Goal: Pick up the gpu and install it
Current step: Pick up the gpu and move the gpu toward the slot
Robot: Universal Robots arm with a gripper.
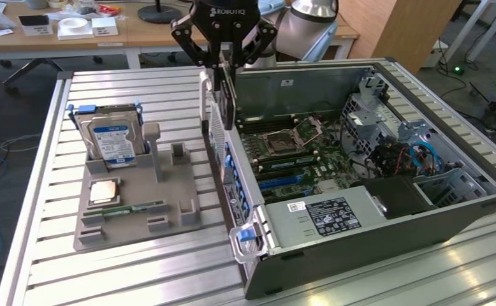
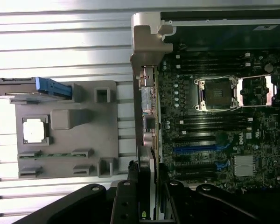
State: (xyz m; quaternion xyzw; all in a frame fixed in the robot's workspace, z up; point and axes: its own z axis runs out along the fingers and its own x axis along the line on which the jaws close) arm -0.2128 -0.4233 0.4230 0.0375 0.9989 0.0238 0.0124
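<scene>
Carry step, this one: the gripper [image 1: 223,60] has the gpu [image 1: 224,105] up off the bench [image 1: 146,280], so you can judge the pick-up as done and the install as not yet done. The fingers [image 2: 125,205] are clenched on the card's upper edge, one on each face. The dark board hangs straight down, seen edge-on in the exterior view. It sits right over the open computer case [image 1: 359,248], at the wall on the exterior view's left, with the motherboard [image 1: 295,150] lying just past it. From the wrist view the card's thin edge runs along that wall, and the blue expansion slots [image 2: 196,150] lie off to one side, apart from the card. You cannot tell from either view how much air separates the card's lower edge from the wall. On the exterior view's left, the grey parts holder [image 1: 129,220] carries the hard drive [image 1: 112,140] standing upright, the processor [image 1: 103,190] lying flat and the memory stick [image 1: 133,207]. All three are well apart from the gripper and none is touched. As a judgement, the next move calls for alignment more than force. You need the card's connector edge parallel to a slot and squarely above it, with the card upright in the grip. You also need clearance from the case wall before any push down.
</scene>
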